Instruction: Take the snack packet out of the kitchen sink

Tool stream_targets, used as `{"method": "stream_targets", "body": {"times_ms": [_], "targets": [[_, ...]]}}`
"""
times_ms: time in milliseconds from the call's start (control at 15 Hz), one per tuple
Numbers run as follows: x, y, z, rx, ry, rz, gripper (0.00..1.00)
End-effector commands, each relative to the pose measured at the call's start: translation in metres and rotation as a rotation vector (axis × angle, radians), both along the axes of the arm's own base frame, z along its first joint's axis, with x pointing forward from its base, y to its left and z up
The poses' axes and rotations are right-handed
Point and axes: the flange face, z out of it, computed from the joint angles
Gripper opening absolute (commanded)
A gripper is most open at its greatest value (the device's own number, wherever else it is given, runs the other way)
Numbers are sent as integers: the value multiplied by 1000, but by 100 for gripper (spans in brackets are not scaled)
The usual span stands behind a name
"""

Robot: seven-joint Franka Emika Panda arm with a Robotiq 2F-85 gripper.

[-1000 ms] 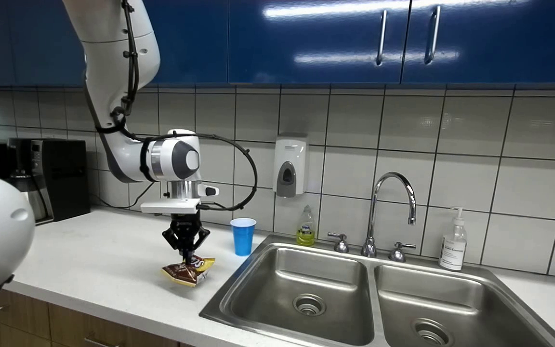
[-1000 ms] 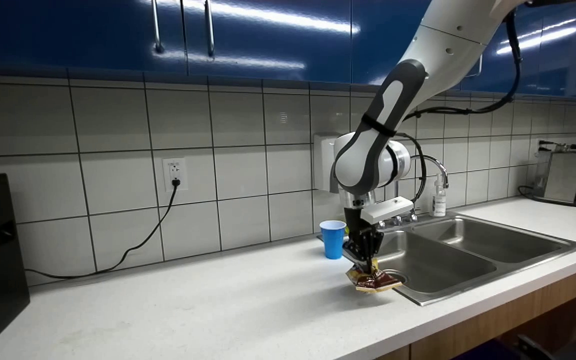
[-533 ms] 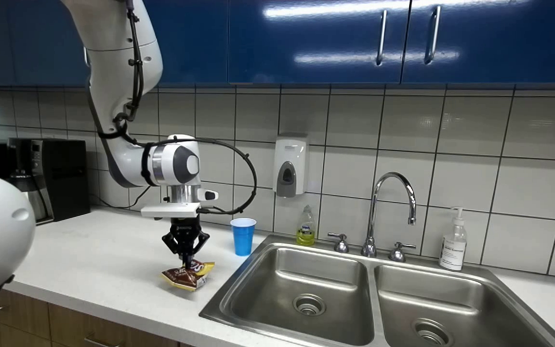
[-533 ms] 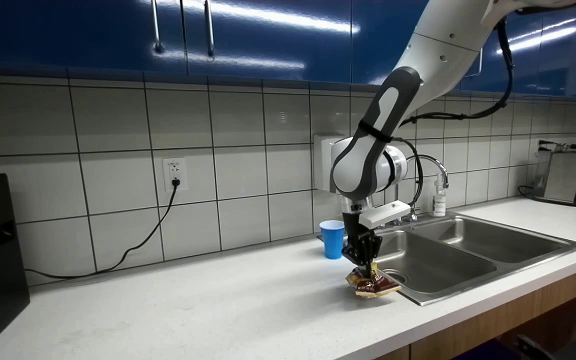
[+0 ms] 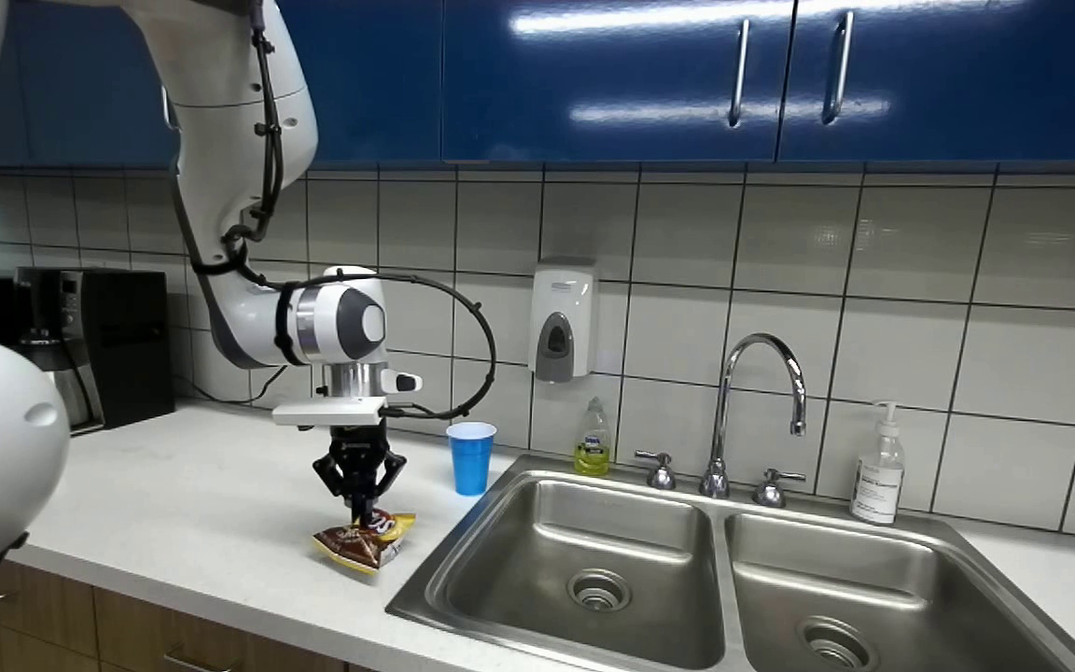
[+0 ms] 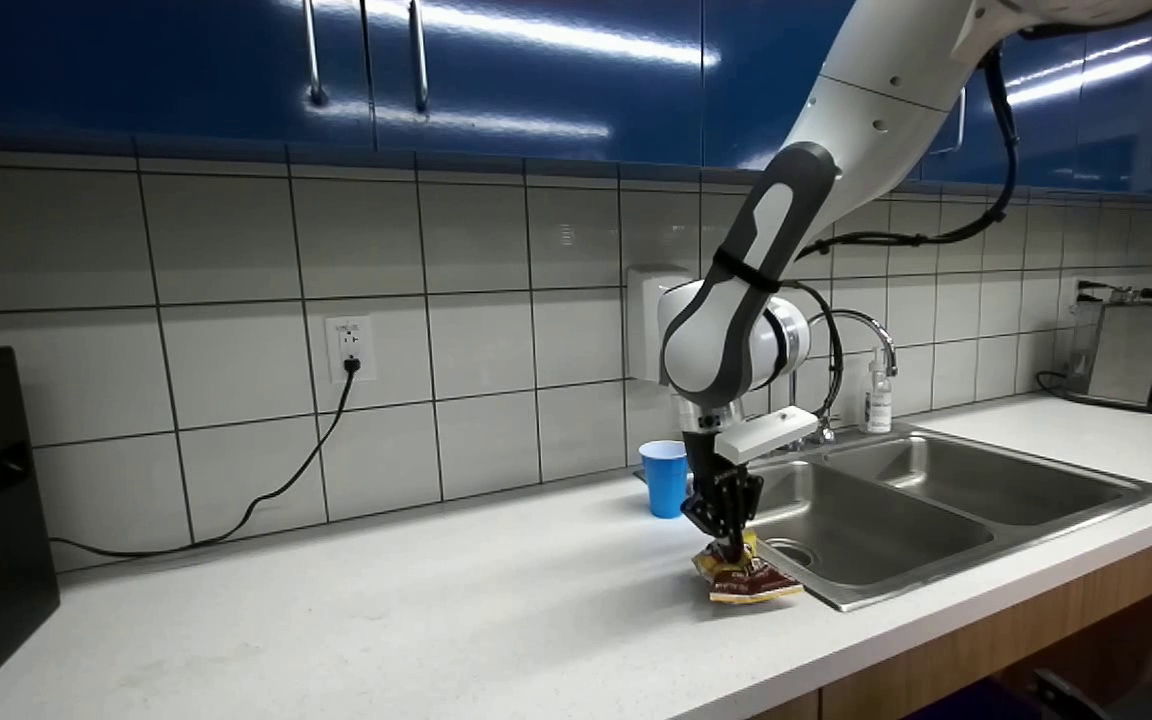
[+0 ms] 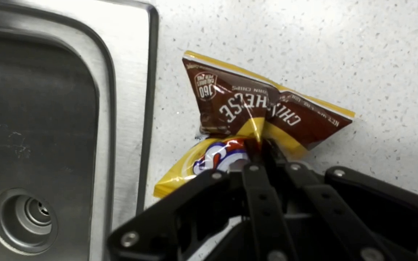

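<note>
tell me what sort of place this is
A kitchen, quite possibly a shared one such as an office break room: it has a double sink, blue cabinets overhead and a wall-mounted dispenser, which hints at shared use.

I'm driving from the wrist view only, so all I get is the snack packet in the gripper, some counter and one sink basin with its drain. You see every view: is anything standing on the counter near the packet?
Observer: Yes, a blue cup stands upright on the counter, nearer the tiled wall than the packet is.
Operator: Good to know. Does the sink go on past my picture?
Observer: It does; both exterior views show a second basin, on the side away from the packet.
Operator: And higher up, above the tiled wall?
Observer: Blue cabinets hang there, over the level of the cup.
</note>
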Motion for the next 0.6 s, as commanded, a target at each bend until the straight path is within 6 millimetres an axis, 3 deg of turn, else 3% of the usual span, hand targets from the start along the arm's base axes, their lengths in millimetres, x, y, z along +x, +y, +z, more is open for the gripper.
{"method": "stream_targets", "body": {"times_ms": [0,400,533], "targets": [[2,3,5,-13,-15,-15,42],[-1,1,21,4,-33,-31,88],[-1,0,29,12,-48,-37,100]]}}
